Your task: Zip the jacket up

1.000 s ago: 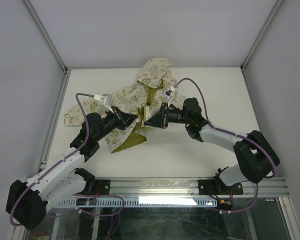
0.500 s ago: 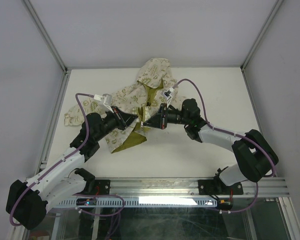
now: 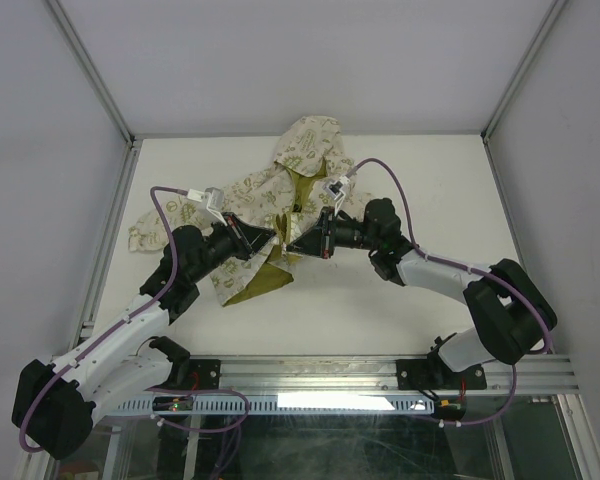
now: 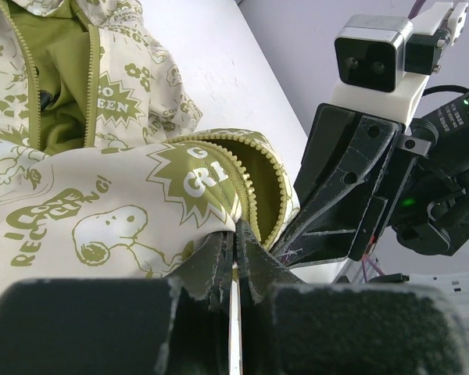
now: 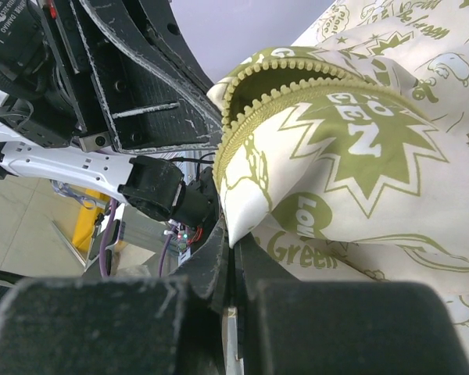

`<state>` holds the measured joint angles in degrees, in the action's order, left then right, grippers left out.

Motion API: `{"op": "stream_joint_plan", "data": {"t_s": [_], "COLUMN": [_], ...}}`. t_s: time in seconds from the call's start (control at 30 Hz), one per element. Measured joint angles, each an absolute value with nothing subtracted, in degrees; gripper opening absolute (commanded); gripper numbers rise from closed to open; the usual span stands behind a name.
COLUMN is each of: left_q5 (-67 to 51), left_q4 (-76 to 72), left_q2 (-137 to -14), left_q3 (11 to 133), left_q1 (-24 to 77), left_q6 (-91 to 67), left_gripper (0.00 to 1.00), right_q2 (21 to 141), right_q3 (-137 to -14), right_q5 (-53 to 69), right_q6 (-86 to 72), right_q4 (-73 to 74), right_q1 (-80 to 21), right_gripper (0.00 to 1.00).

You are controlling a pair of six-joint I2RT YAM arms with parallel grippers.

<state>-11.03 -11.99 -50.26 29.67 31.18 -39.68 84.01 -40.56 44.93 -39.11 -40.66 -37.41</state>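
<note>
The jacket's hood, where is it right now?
In the top view the hood lies at the far edge of the table, near the middle, just beyond where the left gripper and right gripper pinch the jacket.

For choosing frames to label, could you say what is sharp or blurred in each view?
Top external: evenly lit, sharp throughout. Left wrist: jacket print crisp, left gripper near bulk blurred. Right wrist: zipper teeth crisp, right gripper likewise blurred.

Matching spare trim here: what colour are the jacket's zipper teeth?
Olive green zipper teeth on the cream printed jacket; right wrist view shows them best.
</note>
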Motion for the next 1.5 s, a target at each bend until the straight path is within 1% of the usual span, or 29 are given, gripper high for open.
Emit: {"op": "stream_joint_plan", "data": {"t_s": [0.87, 1.23, 1.5], "left_q5": [-10.35, -10.37, -9.89], "left_q4": [-11.42, -11.33, -8.56], "left_q2": [-51.16, -51.16, -50.54], "left_q3": [29.67, 29.67, 29.67], "left_q1": [31.2, 31.51, 31.9], "left_q6": [-41.45, -41.45, -41.41], "left_gripper": [0.0, 0.0, 0.0], "right_q2": [83.96, 83.96, 83.96], "right_q3": [-39.48, -39.48, -39.51], "right_q5": [44.62, 42.61, 40.71], "right_q6": [-39.18, -39.42, -39.55], "right_q4": [-42.65, -42.96, -42.74], "right_q1": [-37.67, -37.76, -37.76], "right_gripper": [0.0, 0.0, 0.0]}}
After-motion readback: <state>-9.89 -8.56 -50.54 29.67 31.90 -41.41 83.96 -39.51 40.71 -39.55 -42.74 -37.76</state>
